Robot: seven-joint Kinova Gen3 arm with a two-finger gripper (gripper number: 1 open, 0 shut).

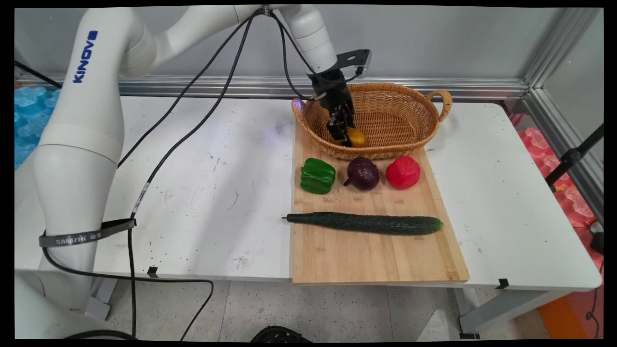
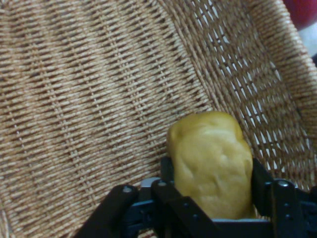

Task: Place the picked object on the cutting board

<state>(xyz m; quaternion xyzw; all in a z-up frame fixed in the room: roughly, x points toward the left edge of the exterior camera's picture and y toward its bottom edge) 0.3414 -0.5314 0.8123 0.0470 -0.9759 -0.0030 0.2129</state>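
Yellow pepper (image 2: 212, 163): clamped in the pincer (image 1: 343, 136), low inside the basket (image 1: 409, 96) at the surface's far edge.
Risk: it snags the wicker wall, judging by how close it sits.

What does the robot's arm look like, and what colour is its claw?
The arm is thick, white and rounded, with blue KINOVA lettering. Black cables hang from it, and a grey strap circles its lower part. Its two-finger gripper is black.
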